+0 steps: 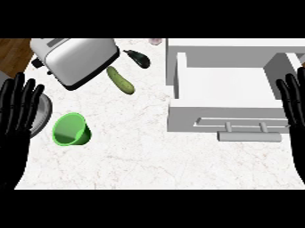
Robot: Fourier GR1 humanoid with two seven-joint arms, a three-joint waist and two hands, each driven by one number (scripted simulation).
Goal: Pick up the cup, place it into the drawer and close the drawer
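A green cup [72,129] stands upright on the white marble counter, left of centre, its mouth facing up. The white drawer [222,85] stands pulled open at the right, and nothing shows inside it; its handle [249,136] faces the near edge. My left hand [11,109] rests open at the left edge, fingers up, a short way left of the cup. At the right edge my right hand [302,103] rests open, fingers up, beside the drawer's right wall.
A silver toaster [79,58] sits at the back left. Beside it lie a green cucumber [120,80] and a dark eggplant [137,58]. A grey round rim [44,111] shows behind my left hand. Wooden floor shows beyond the counter's left side.
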